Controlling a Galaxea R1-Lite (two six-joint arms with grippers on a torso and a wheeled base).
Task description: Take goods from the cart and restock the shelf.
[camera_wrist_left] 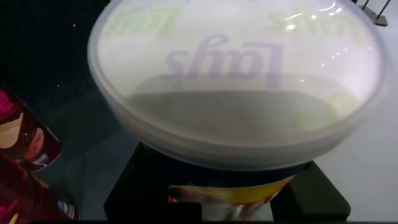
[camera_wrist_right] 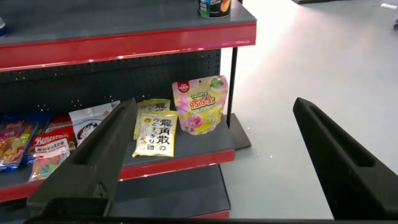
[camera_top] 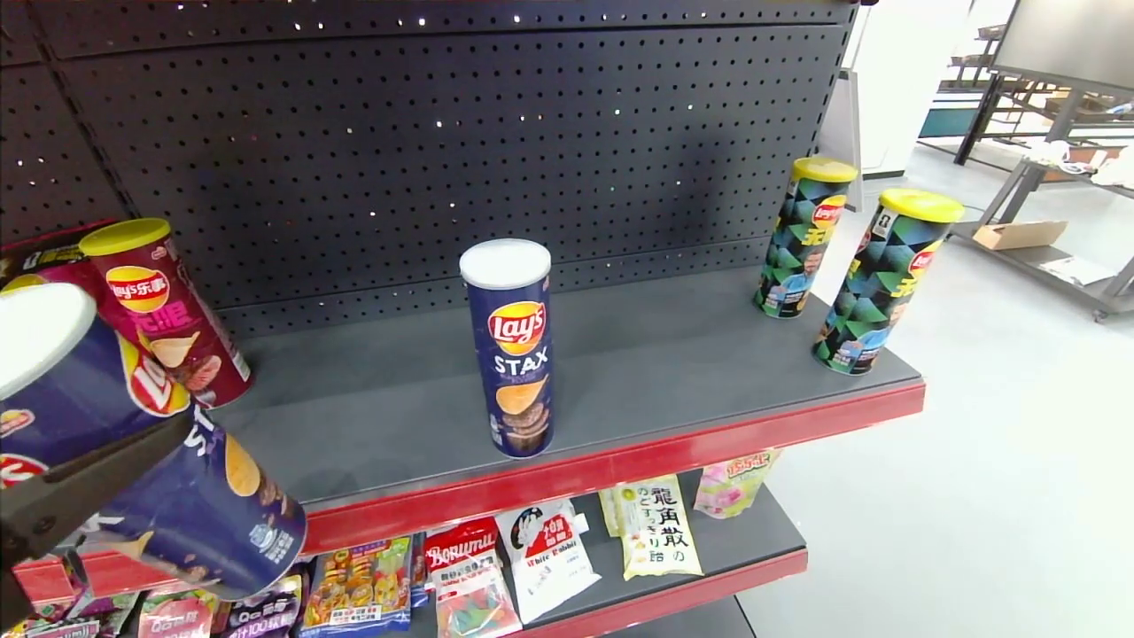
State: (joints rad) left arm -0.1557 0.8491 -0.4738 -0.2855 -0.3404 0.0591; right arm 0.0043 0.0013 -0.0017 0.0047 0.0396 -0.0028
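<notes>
My left gripper (camera_top: 62, 505) is shut on a blue chips can (camera_top: 133, 434) with a white lid (camera_wrist_left: 239, 81), held tilted in front of the grey shelf's (camera_top: 673, 354) left end. Another blue can (camera_top: 512, 347) stands upright near the shelf's front middle. A maroon can with a yellow lid (camera_top: 168, 310) leans at the back left. Two green-patterned cans (camera_top: 804, 237) (camera_top: 884, 282) stand at the right end. My right gripper (camera_wrist_right: 217, 155) is open and empty, low down, facing the lower shelf (camera_wrist_right: 193, 158).
The lower shelf holds several snack and candy bags (camera_top: 549, 558), among them a pink one (camera_wrist_right: 200, 102). A black pegboard (camera_top: 461, 133) backs the shelf, whose front edge is red (camera_top: 620, 461). Open floor (camera_top: 992, 461) lies to the right, with a metal rack (camera_top: 1045, 230) farther off.
</notes>
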